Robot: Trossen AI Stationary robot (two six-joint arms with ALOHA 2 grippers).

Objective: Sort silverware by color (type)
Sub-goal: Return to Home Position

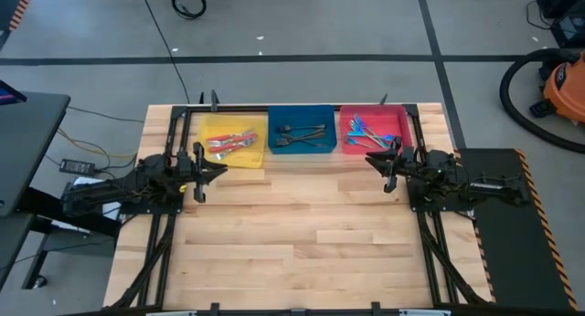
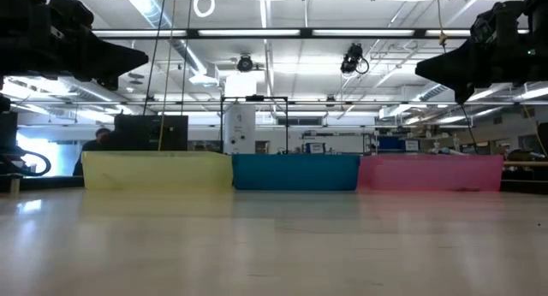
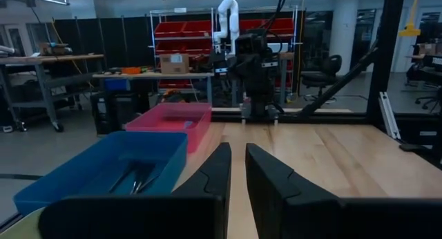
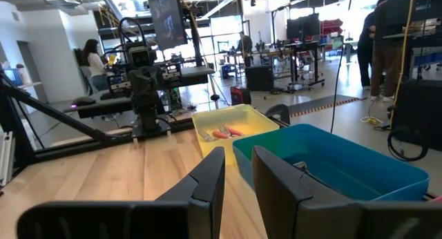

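The silverware lies in three bins along the table's far edge. Red-handled pieces (image 1: 233,141) are in the yellow bin (image 1: 208,133), dark grey metal pieces (image 1: 302,133) in the blue bin (image 1: 302,112), and blue-handled pieces (image 1: 366,131) in the red bin (image 1: 398,124). My left gripper (image 1: 218,170) hovers just near of the yellow bin, pointing toward the table's right. My right gripper (image 1: 370,159) hovers just near of the red bin, pointing left. Both (image 3: 238,153) (image 4: 238,156) are empty, with a narrow gap between the fingers.
The three bins (image 2: 295,172) stand side by side, touching, at the far edge. A black frame rail (image 1: 302,106) runs behind them. Bare wooden tabletop (image 1: 302,234) spreads from the bins to the near edge. People and shop furniture show beyond the table.
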